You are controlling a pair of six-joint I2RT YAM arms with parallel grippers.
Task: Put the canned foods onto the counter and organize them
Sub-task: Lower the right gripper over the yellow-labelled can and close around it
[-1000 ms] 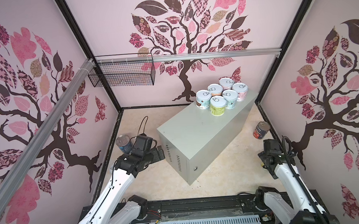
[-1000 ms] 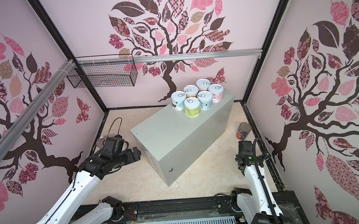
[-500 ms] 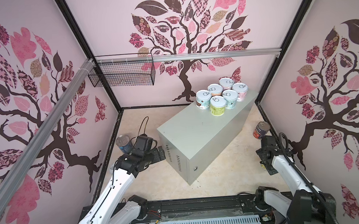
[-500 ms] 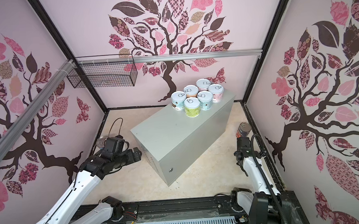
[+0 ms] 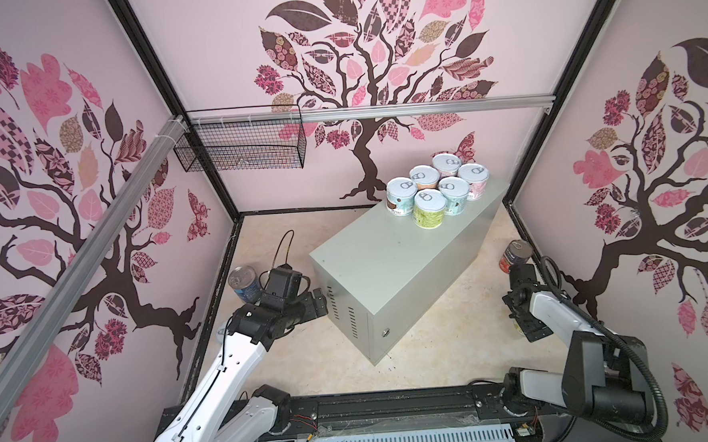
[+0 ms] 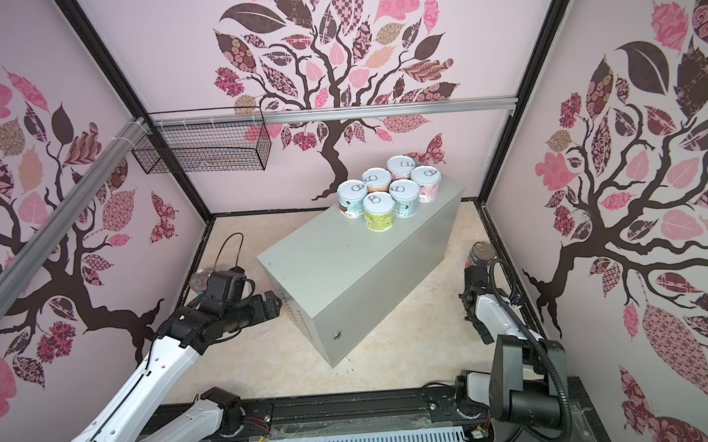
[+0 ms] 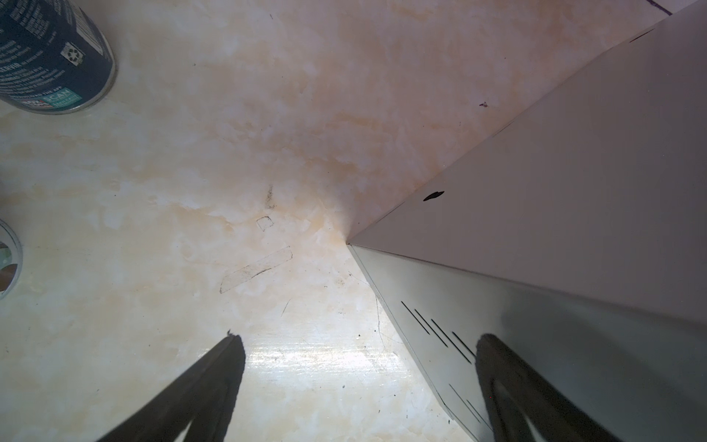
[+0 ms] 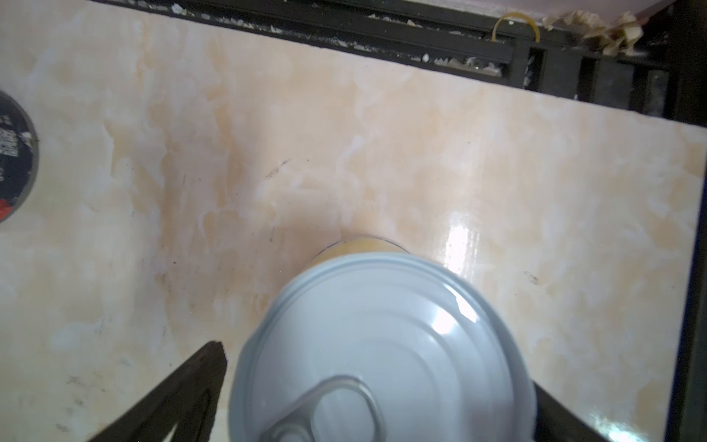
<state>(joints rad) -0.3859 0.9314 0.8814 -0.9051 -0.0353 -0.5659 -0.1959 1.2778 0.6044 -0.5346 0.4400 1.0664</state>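
Both hands are hanging released: the right hand (image 8: 377, 365) is straddling a short yellow-labelled can (image 8: 382, 313) on the floor (image 5: 305, 361), and the left hand (image 7: 359, 340) is hovering empty beside the vented end of the bench (image 5: 396, 257). Six short cans (image 5: 438, 188) are sitting clustered at its far end, while a blue can (image 5: 244, 284) and a dark can (image 5: 516, 257) are standing on the floor.

I see pale pink walls (image 5: 218, 50) papered with brown-and-pink trees; a cream marbled floor (image 5: 293, 370), glossy with glare; a black wire basket (image 5: 240, 149) hangs from an aluminium rail (image 5: 421, 109).
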